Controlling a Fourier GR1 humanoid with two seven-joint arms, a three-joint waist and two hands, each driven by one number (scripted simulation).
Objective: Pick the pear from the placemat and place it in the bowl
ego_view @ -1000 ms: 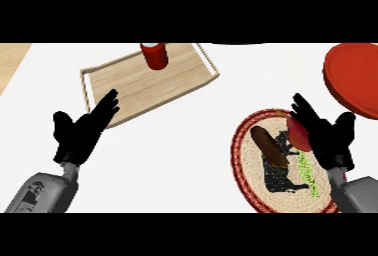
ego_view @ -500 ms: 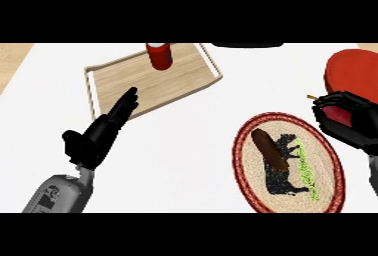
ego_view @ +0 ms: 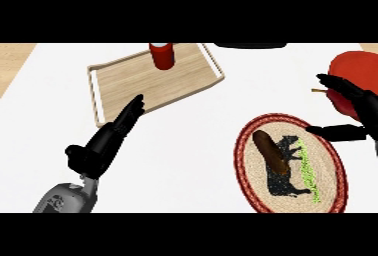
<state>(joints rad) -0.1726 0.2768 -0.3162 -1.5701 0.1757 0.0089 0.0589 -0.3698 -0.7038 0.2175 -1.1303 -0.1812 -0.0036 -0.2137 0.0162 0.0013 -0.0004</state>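
A red pear (ego_view: 337, 101) with a short stem sits at my right hand (ego_view: 359, 98) at the view's right edge; fingers and thumb are spread wide apart, letting go of it. It shows against the lower edge of the red bowl (ego_view: 356, 62), and I cannot tell where one red ends and the other begins. The oval woven placemat (ego_view: 319, 154) with a red rim and a black animal print lies below and to the left of that hand. A brown oblong shape (ego_view: 270, 151) lies on the mat. My left hand (ego_view: 102, 146) stays open at the lower left, fingers straight.
A wooden tray (ego_view: 140, 85) with white rails lies at the back left, with a red bottle (ego_view: 162, 55) standing at its far edge. A dark object (ego_view: 251, 45) shows at the counter's far edge. Wooden floor shows past the counter's left edge.
My right hand has lifted the pear off the placemat and carried it right and away toward the bowl. The left hand has shifted slightly.
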